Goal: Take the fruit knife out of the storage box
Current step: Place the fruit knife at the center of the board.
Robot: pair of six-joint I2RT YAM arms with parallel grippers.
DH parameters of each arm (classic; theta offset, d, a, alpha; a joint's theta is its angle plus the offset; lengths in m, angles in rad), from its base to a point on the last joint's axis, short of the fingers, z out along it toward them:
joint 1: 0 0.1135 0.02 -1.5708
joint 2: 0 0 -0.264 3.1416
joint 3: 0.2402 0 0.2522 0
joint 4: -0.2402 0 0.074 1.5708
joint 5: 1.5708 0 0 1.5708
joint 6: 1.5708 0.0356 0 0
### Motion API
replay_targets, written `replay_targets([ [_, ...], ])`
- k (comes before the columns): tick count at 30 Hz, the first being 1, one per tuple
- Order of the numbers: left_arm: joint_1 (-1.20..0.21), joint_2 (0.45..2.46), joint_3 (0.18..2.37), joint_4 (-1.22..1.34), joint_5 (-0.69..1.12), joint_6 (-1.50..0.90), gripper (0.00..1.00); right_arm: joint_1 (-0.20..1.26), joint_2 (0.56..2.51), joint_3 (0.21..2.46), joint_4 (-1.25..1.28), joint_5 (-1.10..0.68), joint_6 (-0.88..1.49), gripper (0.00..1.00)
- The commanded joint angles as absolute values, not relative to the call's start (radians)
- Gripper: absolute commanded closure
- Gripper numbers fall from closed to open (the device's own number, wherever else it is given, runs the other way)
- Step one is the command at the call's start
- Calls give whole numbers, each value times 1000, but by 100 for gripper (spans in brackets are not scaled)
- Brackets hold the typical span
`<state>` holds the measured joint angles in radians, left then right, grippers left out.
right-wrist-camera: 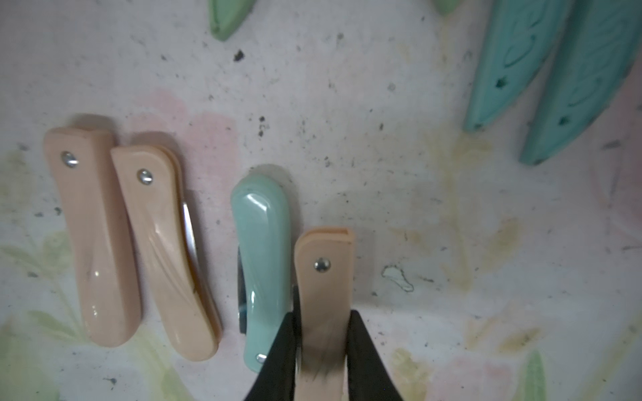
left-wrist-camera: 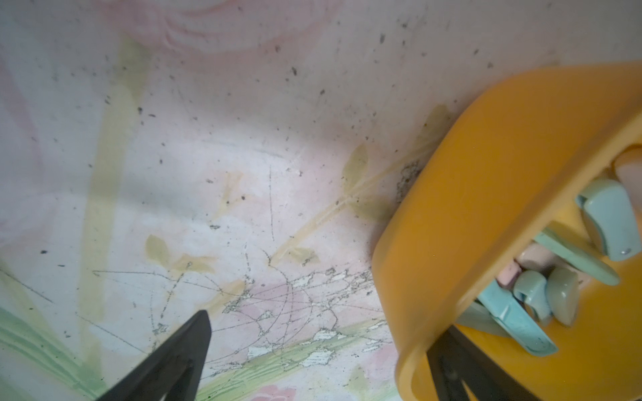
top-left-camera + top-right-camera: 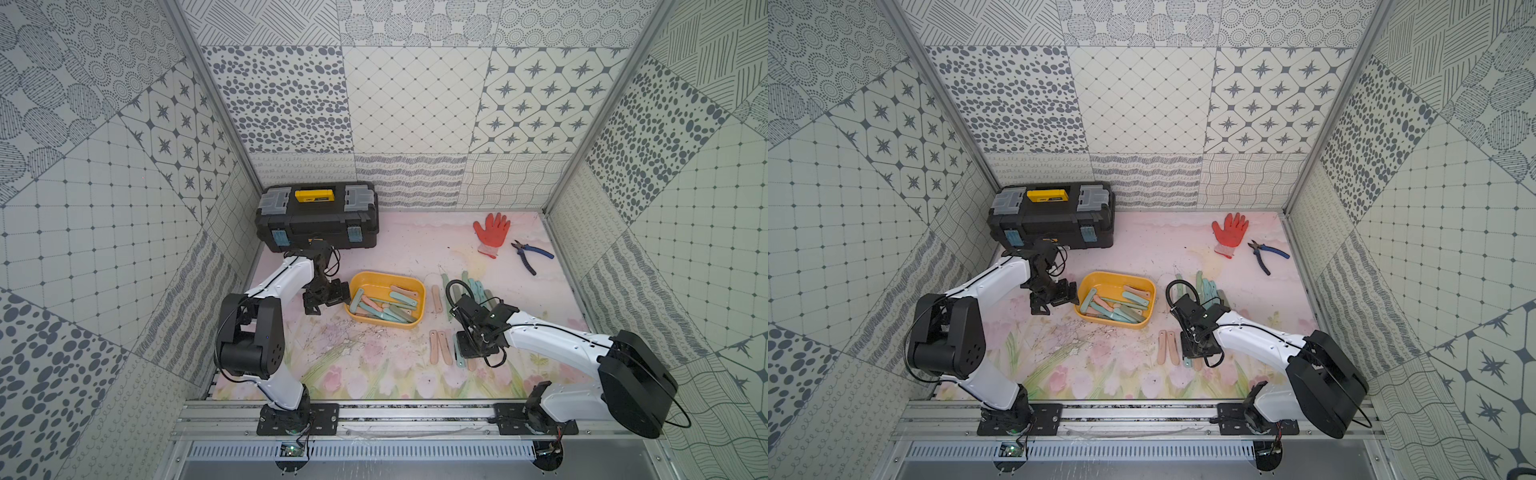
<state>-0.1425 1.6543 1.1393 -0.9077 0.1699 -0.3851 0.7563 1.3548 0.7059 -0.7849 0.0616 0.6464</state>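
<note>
- Box (image 3: 370,280): yellow, mid-worktop (image 3: 395,365), holding a heap of folded pink and teal knives (image 3: 384,307).
- Fruit knife (image 1: 324,277): pink, folded, out of the box and to its right. Whether it touches the worktop, cannot tell.
- Right claw (image 1: 321,314): clenched on the fruit knife's sides.
- Left claw (image 2: 326,323): released, fingers wide, at the box's left end.
- Beside the fruit knife: teal knife (image 1: 264,260), two pink knives (image 1: 93,236).
- Rear: toolbox (image 3: 318,216), glove (image 3: 491,232), pliers (image 3: 530,253).
</note>
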Motion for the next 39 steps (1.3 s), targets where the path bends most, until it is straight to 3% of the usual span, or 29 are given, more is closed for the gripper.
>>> replay_targets([
  [1,-143,1638,1149,-939,174,-384,6,748,1375,699,-744,40,646,81],
  [10,-143,1638,1150,-939,174,-384,6,744,1405,697,-743,39,644,77],
  [15,-143,1637,1150,-939,173,-385,6,745,1391,720,-784,65,638,60],
  [18,-143,1636,1149,-940,172,-385,6,745,1364,747,-825,88,632,55],
  [26,-143,1637,1149,-940,170,-384,6,745,1269,921,-976,164,593,55],
  [30,-143,1639,1149,-939,169,-383,6,746,1259,1025,-908,115,459,57],
  [34,-143,1636,1149,-941,166,-383,6,750,1367,1131,-834,-2,286,56],
  [39,-143,1637,1150,-941,163,-382,6,808,1557,1313,-856,-13,88,53],
])
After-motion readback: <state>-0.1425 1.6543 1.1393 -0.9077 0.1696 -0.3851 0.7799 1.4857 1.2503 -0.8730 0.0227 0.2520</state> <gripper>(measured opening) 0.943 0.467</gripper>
